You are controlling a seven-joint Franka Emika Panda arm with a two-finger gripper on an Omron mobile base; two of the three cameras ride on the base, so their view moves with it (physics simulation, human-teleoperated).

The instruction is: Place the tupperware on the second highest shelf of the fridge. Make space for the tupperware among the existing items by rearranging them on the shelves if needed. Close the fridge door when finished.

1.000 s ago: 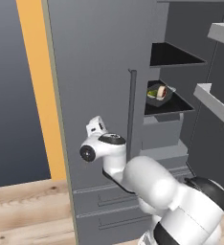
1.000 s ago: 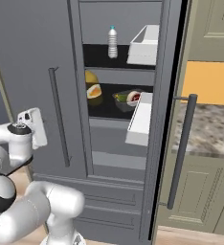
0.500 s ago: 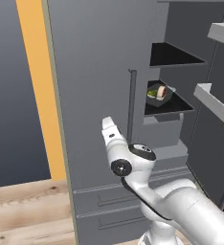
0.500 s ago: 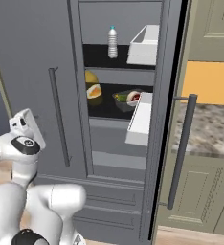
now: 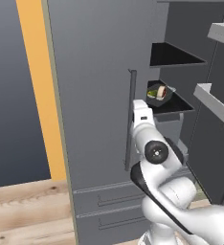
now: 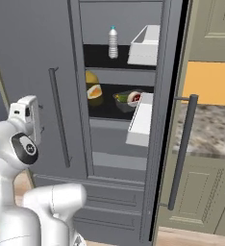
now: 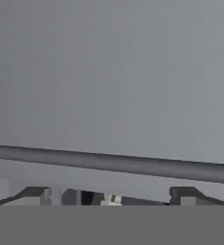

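— What do you have in front of you?

— I see the fridge (image 6: 37,57), flat matte dark grey, its right door (image 6: 169,96) swung open with pale grey bins (image 6: 142,117) on the back. A long round bar handle (image 7: 114,162) crosses my hand view. The gripper (image 7: 111,195) is spread wide, pinching nothing — both square dark fingertips (image 7: 35,194) are apart.

— And the tupperware?

— The tupperware (image 6: 129,99), a small translucent tub with a red slice and something green, sits on the black shelf (image 6: 109,109) beside an orange piece (image 6: 94,91). A clear bottle (image 6: 113,42) stands one shelf up. The tub lies well apart from my hand, inside the open compartment, beyond the closed left door.
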